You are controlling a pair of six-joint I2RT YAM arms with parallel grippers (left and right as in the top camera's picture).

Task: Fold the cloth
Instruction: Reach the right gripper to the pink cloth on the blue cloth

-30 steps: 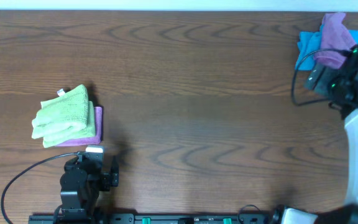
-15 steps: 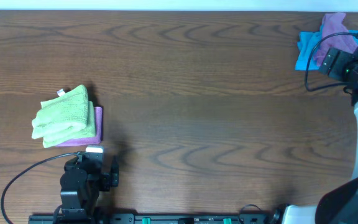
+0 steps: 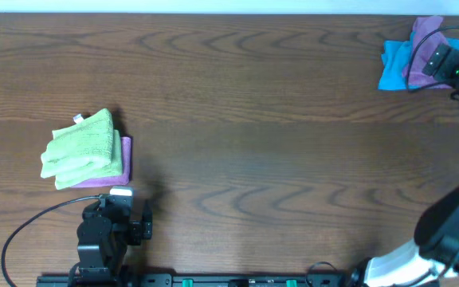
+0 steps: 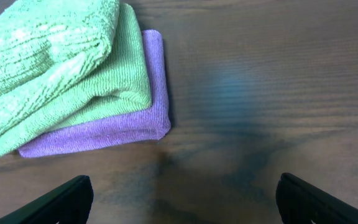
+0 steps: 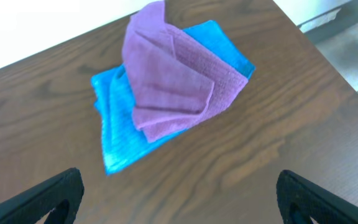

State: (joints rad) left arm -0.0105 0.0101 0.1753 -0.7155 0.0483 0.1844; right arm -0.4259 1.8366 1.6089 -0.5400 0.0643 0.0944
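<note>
Purple-magenta terry, the cloth (image 5: 173,81) lies crumpled ahead of the right hand (image 5: 180,200), whose fingers stand wide apart, clamped on nothing and clear of the fabric. The cloth rests on top of a bright blue cloth (image 5: 114,124), at the far right corner of the dark wood-grain surface (image 3: 253,104). Well apart from it, at the near left, the left hand (image 4: 182,202) is likewise spread and empty. That hand sits just short of a folded purple cloth (image 4: 104,134) with a lime-green cloth (image 4: 48,56) heaped on it. A black cable (image 3: 22,227) loops beside that arm. Past the surface's far edge the room shows only as a white strip (image 3: 213,6).
</note>
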